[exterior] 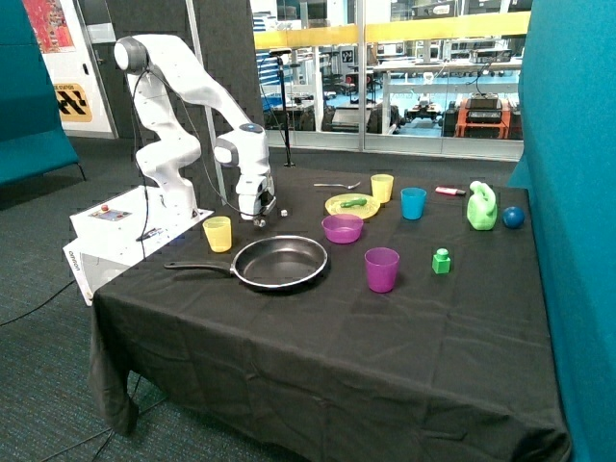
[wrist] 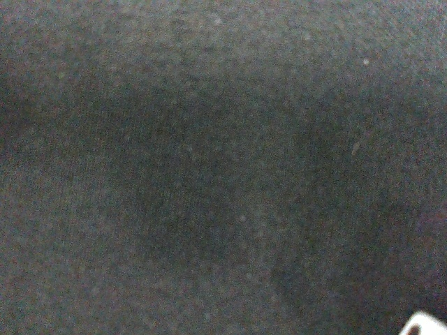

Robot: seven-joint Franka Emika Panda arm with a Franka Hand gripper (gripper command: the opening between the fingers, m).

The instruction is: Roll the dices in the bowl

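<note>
Gripper (exterior: pixel 260 220) low over the tablecloth (exterior: pixel 318 327) beside one die (exterior: pixel 284 214), finger state unreadable; wrist view mostly cloth

Quick headcount of the table: four cups total, two yellow ones (exterior: pixel 218 233) (exterior: pixel 382 188), one blue (exterior: pixel 413 203) and one purple (exterior: pixel 381 269). One purple bowl (exterior: pixel 343 228), one black frying pan (exterior: pixel 280 261), one yellow plate (exterior: pixel 351 205). One fork (exterior: pixel 336 185) near the far edge. One green block (exterior: pixel 441 261), one green bottle (exterior: pixel 481 206) and one blue ball (exterior: pixel 513 217) toward the far corner, plus one pink marker (exterior: pixel 449 191). Only one tiny white die (exterior: pixel 284 213) that I can actually spot. One robot arm with one gripper (exterior: pixel 258 218).
</note>
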